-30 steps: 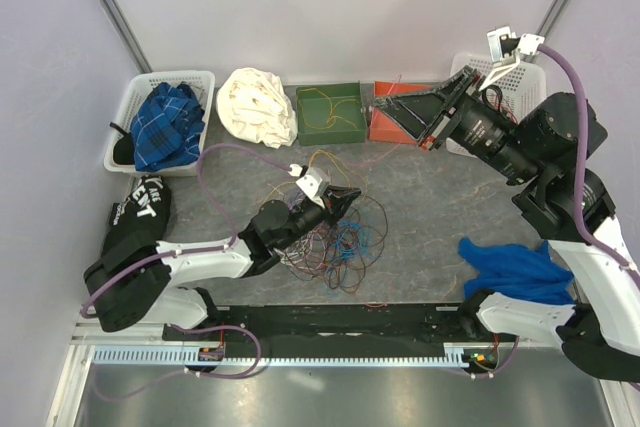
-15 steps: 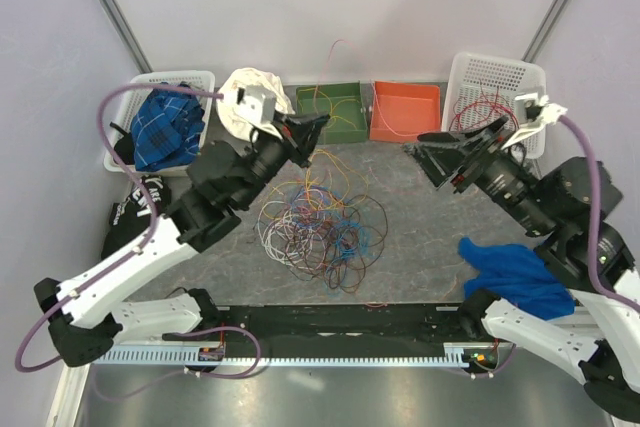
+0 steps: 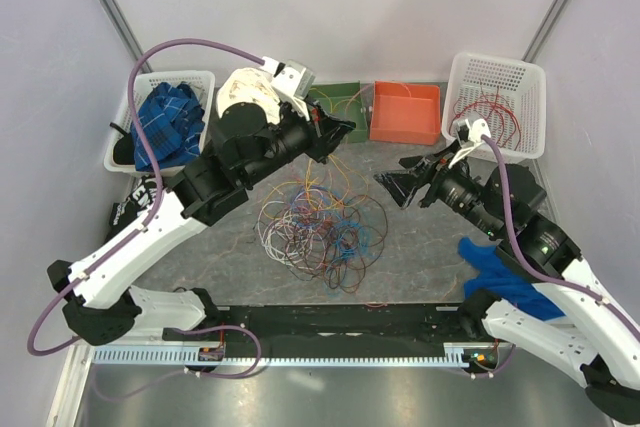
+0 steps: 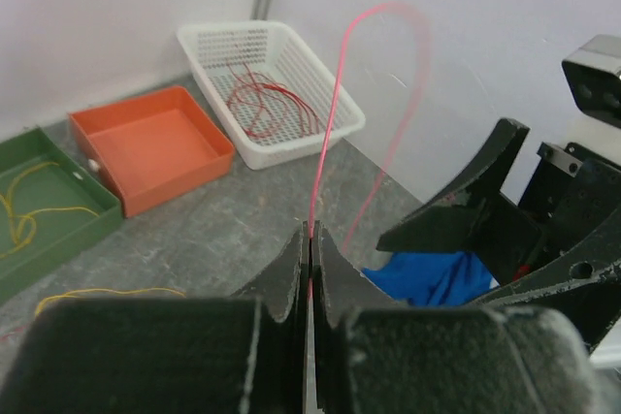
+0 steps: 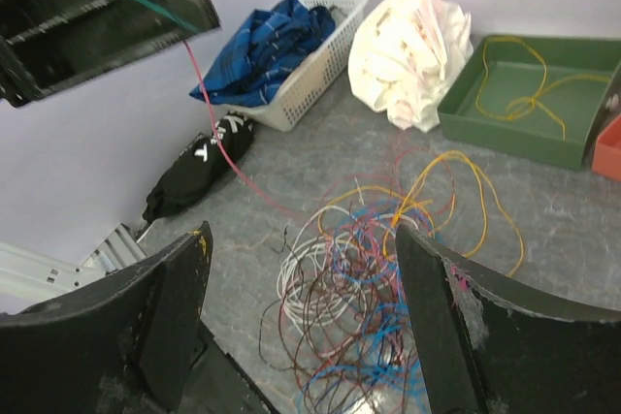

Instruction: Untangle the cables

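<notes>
Early days: most cables [image 3: 320,227] lie tangled mid-worktop [image 3: 420,247], a few red in the far-right basket [image 3: 470,72], yellow in the green tray [image 5: 505,138]. Left fingers [image 4: 309,239] pinch one raised red cable [image 4: 335,113]; right fingers [image 3: 400,182] gape empty beside the heap

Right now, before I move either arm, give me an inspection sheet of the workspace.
Surface: grey table, tangle at its middle.
Job's things: tangled cables mid-table; red cable pinched by left gripper; red cables in white basket; yellow cable in green tray.
Clutter: orange tray, white cloth, blue cloth, plaid cloth in left basket, black garment.
Grippers: left gripper shut on red cable; right gripper open, holding nothing.
Cables: purple hoses along both arms.
Surroundings: pale walls; nothing else seen.
</notes>
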Action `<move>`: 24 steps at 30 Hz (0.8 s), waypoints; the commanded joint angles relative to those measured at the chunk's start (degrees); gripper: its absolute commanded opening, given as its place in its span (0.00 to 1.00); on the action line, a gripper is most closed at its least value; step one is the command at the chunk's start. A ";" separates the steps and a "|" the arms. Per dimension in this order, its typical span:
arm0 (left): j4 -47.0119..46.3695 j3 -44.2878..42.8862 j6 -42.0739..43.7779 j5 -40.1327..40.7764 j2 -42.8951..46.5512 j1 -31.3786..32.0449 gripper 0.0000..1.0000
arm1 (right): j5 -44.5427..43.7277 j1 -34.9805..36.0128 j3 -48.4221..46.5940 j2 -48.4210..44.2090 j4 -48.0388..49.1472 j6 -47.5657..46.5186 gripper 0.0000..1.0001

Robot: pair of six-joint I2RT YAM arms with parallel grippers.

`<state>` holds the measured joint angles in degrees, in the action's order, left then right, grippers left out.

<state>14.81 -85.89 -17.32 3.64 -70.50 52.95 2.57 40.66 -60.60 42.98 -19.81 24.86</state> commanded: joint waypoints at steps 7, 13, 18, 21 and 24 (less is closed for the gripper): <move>1.63 -6.31 -6.06 -7.59 -2.10 -0.13 0.02 | 1.12 -0.06 3.90 2.98 14.36 -2.98 0.87; 1.63 -7.80 -6.41 -8.21 -3.06 -0.04 0.02 | -1.42 -0.06 6.72 3.60 16.48 -2.62 0.88; 1.63 -8.86 -5.88 -7.68 -3.33 -0.04 0.02 | -2.22 0.03 9.18 1.93 15.59 -2.98 0.89; 1.63 -9.73 -5.88 -7.77 -4.03 -0.04 0.02 | -0.73 0.03 11.28 1.49 17.78 -1.93 0.89; 1.63 -10.44 -6.14 -8.21 -4.91 -0.04 0.02 | 1.82 -0.06 12.26 1.93 19.37 -1.22 0.89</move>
<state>17.30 -93.21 -22.02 -3.22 -74.48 52.95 1.85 40.66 -49.50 45.12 -5.10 22.79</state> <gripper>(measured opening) 0.026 0.892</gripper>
